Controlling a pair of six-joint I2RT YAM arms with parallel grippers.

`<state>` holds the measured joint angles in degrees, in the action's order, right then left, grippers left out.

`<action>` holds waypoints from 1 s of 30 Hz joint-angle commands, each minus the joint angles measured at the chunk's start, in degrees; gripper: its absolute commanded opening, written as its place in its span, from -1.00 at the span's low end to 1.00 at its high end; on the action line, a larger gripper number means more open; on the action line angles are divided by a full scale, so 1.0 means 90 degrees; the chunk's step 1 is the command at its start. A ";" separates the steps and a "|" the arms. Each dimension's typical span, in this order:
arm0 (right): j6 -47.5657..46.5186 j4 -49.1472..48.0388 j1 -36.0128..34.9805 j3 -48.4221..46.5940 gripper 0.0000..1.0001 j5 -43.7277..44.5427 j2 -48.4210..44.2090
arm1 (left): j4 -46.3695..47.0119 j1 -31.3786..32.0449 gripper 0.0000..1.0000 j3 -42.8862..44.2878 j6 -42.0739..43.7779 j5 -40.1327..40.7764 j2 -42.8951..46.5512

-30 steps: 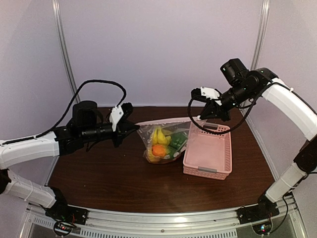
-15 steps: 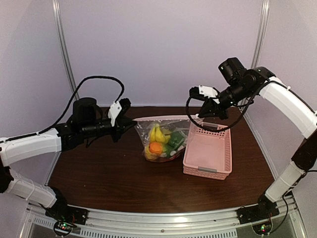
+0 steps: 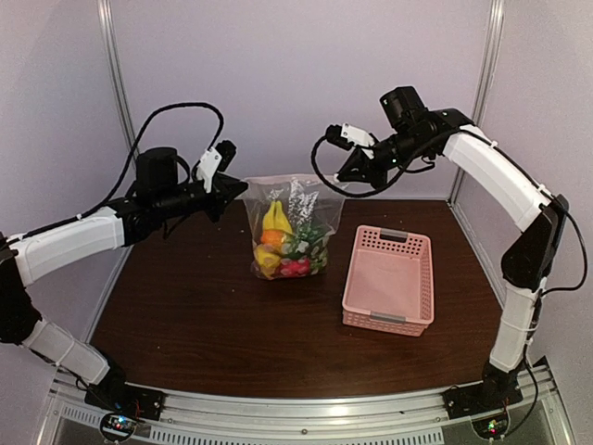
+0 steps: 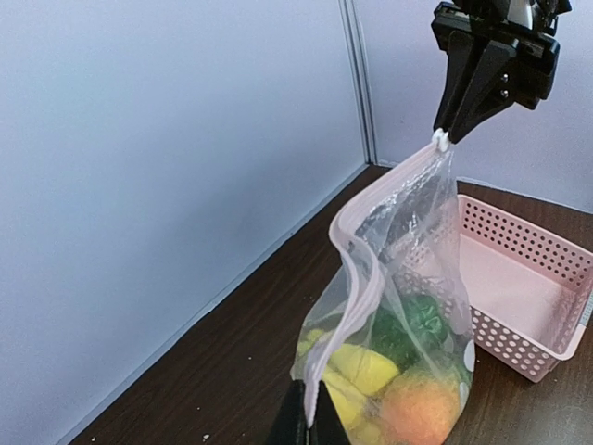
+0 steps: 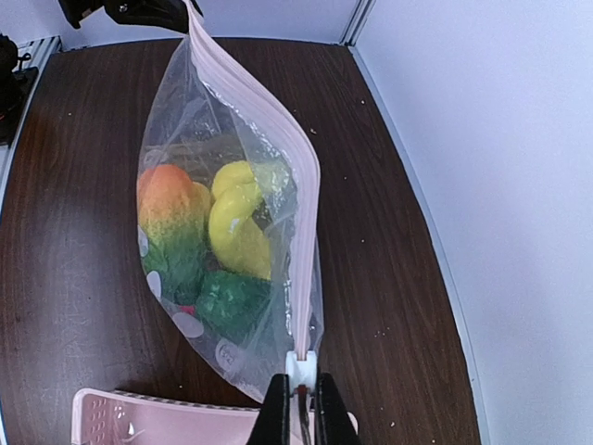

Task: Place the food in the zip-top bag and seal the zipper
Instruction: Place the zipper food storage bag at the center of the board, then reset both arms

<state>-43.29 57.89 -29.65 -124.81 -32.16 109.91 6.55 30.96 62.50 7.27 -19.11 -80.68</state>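
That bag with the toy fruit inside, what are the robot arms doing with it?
The two arms hold the clear bag up between them. The left gripper pinches one end of its top edge, and the right gripper pinches the other end, at the little white slider. The toy food sits inside, the pink basket stands beside it, and the zipper looks closed.

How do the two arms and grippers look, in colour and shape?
The left arm and right arm have white tubular links and black joints. The left gripper and right gripper are black, each with a white part and black fingers. A black cable loops by each wrist.
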 commanded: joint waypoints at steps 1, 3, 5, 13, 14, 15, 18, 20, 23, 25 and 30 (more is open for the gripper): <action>-0.0179 -0.0359 -0.0297 0.0834 -1.00 -0.0198 -0.0693 | 0.0182 0.0007 -1.00 -0.0287 0.0102 -0.0120 0.0595; -0.0457 -0.0642 -0.0505 0.1752 -1.00 0.0030 -0.1219 | 0.0090 0.0007 -1.00 -0.0739 0.0132 -0.0289 0.0976; -0.0640 -0.0990 -0.0769 0.2741 -1.00 0.0252 -0.1738 | -0.0119 0.0010 -1.00 -0.1171 0.0149 -0.0613 0.1300; -0.0519 -0.0456 -0.1495 0.3923 -0.27 -0.0519 -0.1923 | -0.1386 0.0027 -0.17 -0.2337 0.0080 -0.0991 0.2468; -0.0563 -0.0204 -0.1495 0.3830 -0.15 -0.0645 -0.1983 | -0.1446 0.0027 -0.11 -0.2368 0.0079 -0.0895 0.2671; -0.0645 0.0099 -0.1495 0.3754 -0.05 -0.0716 -0.2094 | -0.1506 0.0022 -0.06 -0.2365 0.0080 -0.0783 0.2872; -0.0541 0.0139 -0.1437 0.3773 0.05 -0.0657 -0.2584 | -0.1522 0.0017 0.13 -0.2339 0.0052 -0.0447 0.3281; -0.0319 -0.0100 -0.1318 0.3910 0.08 -0.0554 -0.2900 | -0.1526 0.0017 0.22 -0.2293 0.0070 -0.0357 0.3326; 0.0033 -0.0341 -0.1068 0.4046 0.11 -0.0437 -0.3216 | -0.1749 0.0017 0.24 -0.2114 0.0220 -0.0353 0.3207; 0.0388 -0.0602 -0.0808 0.4138 0.12 -0.0361 -0.3372 | -0.1793 0.0017 0.25 -0.2016 0.0182 -0.0168 0.3139; 0.1868 -0.1922 0.0289 0.4470 0.18 0.0073 -0.3760 | -0.1853 0.0017 0.34 -0.1728 -0.0315 0.1569 0.2869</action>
<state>-38.46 50.48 -33.39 -87.50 -35.42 77.34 -9.43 31.14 43.44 7.99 -18.76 -53.12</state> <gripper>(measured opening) 0.570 0.643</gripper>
